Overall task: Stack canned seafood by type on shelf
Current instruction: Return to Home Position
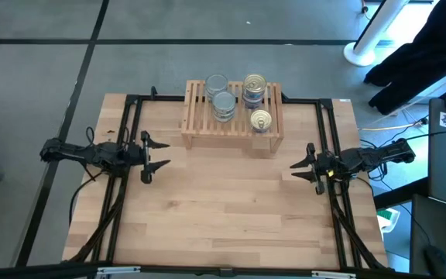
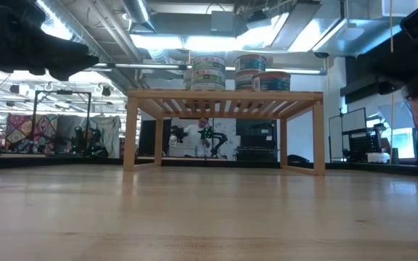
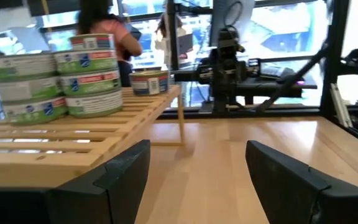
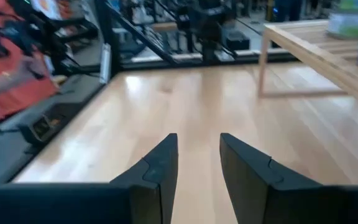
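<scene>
The light-wood shelf (image 1: 231,128) stands on its open side frames at the table's far middle. On its slats the canned seafood sits in stacks: two silver-topped stacks (image 1: 224,103) at the left, a gold-topped stack (image 1: 254,85) at the far right, and a single gold-topped tin (image 1: 261,119) at the near right. The stacks (image 3: 92,74) and the single tin (image 3: 149,82) also show in the left wrist view. My left gripper (image 1: 155,155) hovers open at the table's left, level, with nothing between its fingers (image 3: 129,165). My right gripper (image 1: 300,169) hovers at the right, open by a narrow gap (image 4: 199,140), holding nothing.
Black frame rails (image 1: 130,132) run along both table sides and behind the shelf. Bare wooden table (image 1: 231,209) spreads between the arms and in front of the shelf. A person (image 4: 5,68) stands beyond the table's edge, and a white post base (image 1: 362,50) stands on the floor at the far right.
</scene>
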Robot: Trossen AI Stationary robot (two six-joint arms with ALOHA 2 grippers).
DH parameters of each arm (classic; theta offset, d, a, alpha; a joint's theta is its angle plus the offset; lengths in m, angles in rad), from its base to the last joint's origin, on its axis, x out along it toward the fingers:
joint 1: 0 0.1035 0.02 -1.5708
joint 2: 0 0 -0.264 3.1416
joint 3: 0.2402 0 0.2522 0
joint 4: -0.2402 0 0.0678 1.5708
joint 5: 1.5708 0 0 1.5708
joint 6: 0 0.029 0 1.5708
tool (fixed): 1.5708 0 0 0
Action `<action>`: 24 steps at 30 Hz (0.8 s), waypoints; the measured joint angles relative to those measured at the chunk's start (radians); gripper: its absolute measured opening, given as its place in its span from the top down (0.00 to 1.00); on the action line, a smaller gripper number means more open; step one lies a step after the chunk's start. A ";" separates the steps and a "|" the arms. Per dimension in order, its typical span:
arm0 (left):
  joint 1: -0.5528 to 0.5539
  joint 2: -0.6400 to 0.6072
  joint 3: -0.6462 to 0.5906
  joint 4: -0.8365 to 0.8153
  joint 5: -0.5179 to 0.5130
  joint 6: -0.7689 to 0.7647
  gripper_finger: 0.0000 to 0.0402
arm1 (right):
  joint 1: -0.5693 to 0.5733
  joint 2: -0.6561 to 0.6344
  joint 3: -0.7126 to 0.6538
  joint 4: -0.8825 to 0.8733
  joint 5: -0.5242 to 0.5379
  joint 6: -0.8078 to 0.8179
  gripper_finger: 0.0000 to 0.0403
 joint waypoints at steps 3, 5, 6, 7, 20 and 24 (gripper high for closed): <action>0.032 0.000 0.000 0.000 -0.001 -0.027 0.35 | 0.000 0.000 0.000 -0.003 0.028 -0.032 0.70; 0.050 0.000 0.000 -0.001 -0.001 -0.041 0.35 | 0.000 0.000 0.000 0.015 0.028 -0.067 0.70; 0.059 0.000 0.000 -0.001 -0.001 -0.049 0.35 | 0.000 0.000 -0.001 0.034 0.028 -0.078 0.70; 0.067 0.000 0.000 0.000 -0.001 -0.058 0.35 | 0.000 0.000 -0.014 0.084 0.028 -0.093 0.70; 0.147 0.000 0.001 0.005 -0.003 -0.156 0.35 | -0.113 0.022 -0.123 0.384 -0.015 -0.210 0.70; 0.166 0.000 0.001 0.005 -0.005 -0.160 0.35 | -0.230 0.021 -0.123 0.346 -0.041 -0.203 0.70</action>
